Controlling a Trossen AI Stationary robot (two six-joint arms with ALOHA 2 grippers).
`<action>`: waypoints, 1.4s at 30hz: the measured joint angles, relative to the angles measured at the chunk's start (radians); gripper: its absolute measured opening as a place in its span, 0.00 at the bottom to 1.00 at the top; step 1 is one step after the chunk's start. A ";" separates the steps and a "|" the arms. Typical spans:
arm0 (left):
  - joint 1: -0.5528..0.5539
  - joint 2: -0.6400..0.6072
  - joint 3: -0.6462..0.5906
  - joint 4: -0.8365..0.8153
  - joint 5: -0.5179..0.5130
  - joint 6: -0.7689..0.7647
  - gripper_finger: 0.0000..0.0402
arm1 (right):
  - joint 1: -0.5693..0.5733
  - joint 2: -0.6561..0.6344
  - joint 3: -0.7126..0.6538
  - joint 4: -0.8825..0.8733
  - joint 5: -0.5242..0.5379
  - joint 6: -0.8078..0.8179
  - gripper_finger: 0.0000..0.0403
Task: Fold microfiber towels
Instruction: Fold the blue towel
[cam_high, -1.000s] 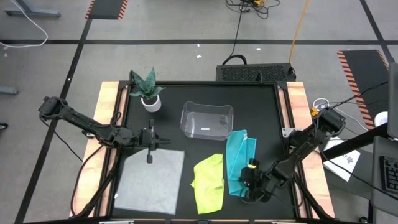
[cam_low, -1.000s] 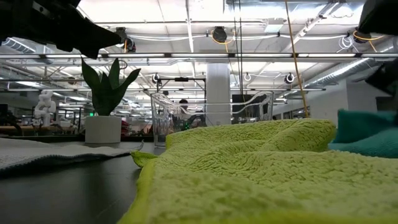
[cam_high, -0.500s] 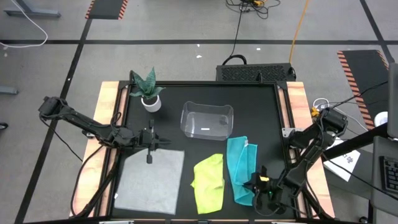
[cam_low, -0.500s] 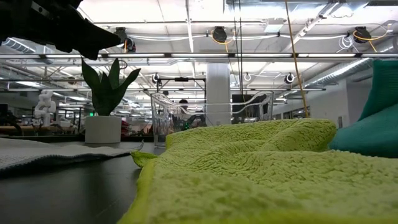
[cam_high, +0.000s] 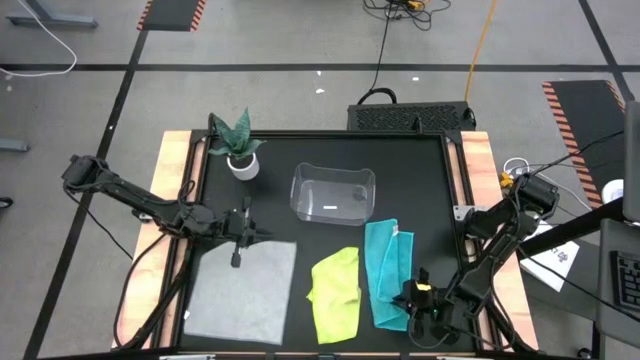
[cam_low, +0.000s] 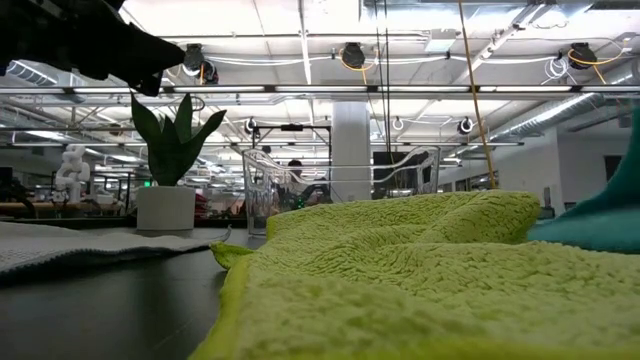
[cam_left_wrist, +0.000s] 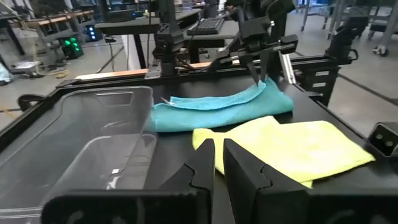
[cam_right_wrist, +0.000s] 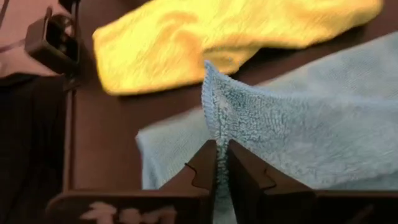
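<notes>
The teal towel (cam_high: 385, 268) lies lengthwise at the table's near right, beside the crumpled yellow-green towel (cam_high: 335, 290). The light grey towel (cam_high: 240, 290) lies flat at the near left. My right gripper (cam_high: 417, 301) is at the teal towel's near right corner and is shut on it. My left gripper (cam_high: 238, 250) is shut and empty, just above the grey towel's far edge. In the left wrist view its fingers (cam_left_wrist: 217, 163) point toward the teal towel (cam_left_wrist: 217, 106) and the yellow-green towel (cam_left_wrist: 292, 146). My right gripper pinches the teal towel's hemmed edge (cam_right_wrist: 213, 118) between its two fingers, near the towel's near right corner. The pinched edge stands up as a ridge between the fingers. The rest of the towel (cam_right_wrist: 311, 124) lies on the table.
A clear plastic bin (cam_high: 332, 193) stands at the middle far side, and a potted plant (cam_high: 238, 150) at the far left. Wooden rails (cam_high: 172, 200) run along both table sides. In the low view the yellow-green towel (cam_low: 400, 270) fills the foreground.
My right gripper has gone toward the table's near right corner with the teal towel's corner. The towel's near end has been drawn out toward the near edge, while its far end has stayed by the bin.
</notes>
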 joint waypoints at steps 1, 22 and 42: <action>0.000 0.000 0.000 0.000 0.000 0.000 0.09 | 0.000 0.000 0.000 -0.003 -0.001 0.016 0.09; 0.000 0.000 0.000 0.000 0.002 -0.034 0.09 | 0.114 0.122 -0.001 0.000 0.059 0.410 0.02; 0.000 0.000 0.000 -0.029 0.001 -0.026 0.09 | 0.165 0.190 0.157 -0.221 0.004 0.248 0.00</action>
